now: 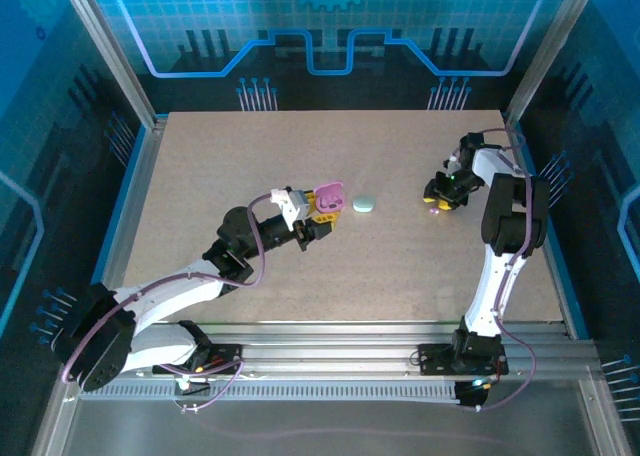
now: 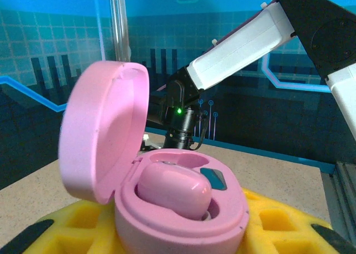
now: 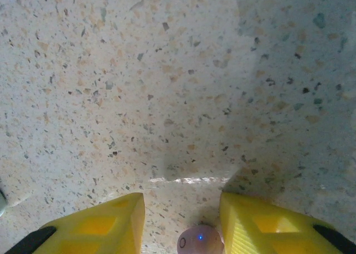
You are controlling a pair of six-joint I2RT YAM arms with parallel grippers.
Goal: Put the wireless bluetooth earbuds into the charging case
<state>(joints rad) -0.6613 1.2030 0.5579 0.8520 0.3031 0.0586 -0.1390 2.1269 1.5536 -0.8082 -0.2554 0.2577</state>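
The right gripper (image 3: 181,203), jaws partly open, straddles an earbud (image 3: 199,240) on the surface (image 3: 167,98). The open case (image 1: 329,195), clamped in the left gripper (image 1: 316,216), lies near the middle of the overhead view.

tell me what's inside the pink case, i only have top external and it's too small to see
Observer: In the left wrist view the pink case has its lid up, with one pink earbud seated inside.
Operator: where's the other bud
Observer: The right wrist view shows a pinkish second earbud on the table, between the fingers of the open right tool.
Operator: any light on it
Observer: A small blue dot glows on it.
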